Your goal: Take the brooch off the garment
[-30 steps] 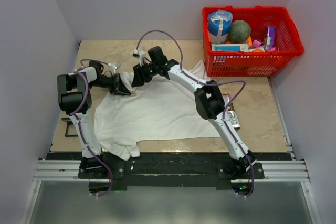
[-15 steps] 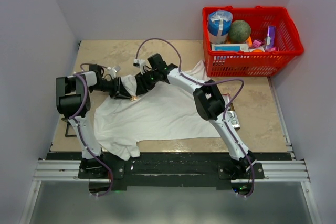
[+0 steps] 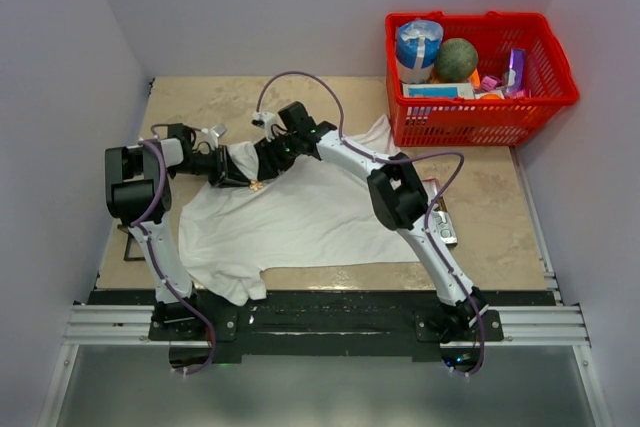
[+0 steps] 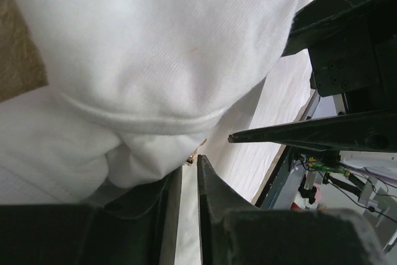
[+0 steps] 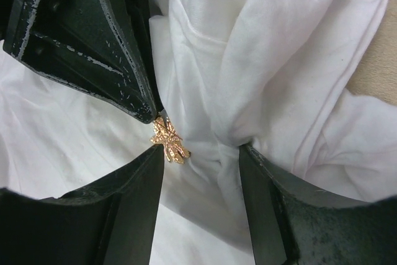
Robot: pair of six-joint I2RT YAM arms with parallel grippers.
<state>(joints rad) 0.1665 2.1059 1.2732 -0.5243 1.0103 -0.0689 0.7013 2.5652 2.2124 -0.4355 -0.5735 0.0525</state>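
One brooch on garment, right claw open astride it, left claw unclear

A red basket stands at the far right of the beige table, holding a green ball, a blue-white packet and small boxes. A silver bar lies on the near right.

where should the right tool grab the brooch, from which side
Probably pinch the brooch across its star's outer points, coming from the near side in the right wrist view, where the right tool sits open just short of it. The left tool tip crowds its far side, and a garment fold rises alongside.
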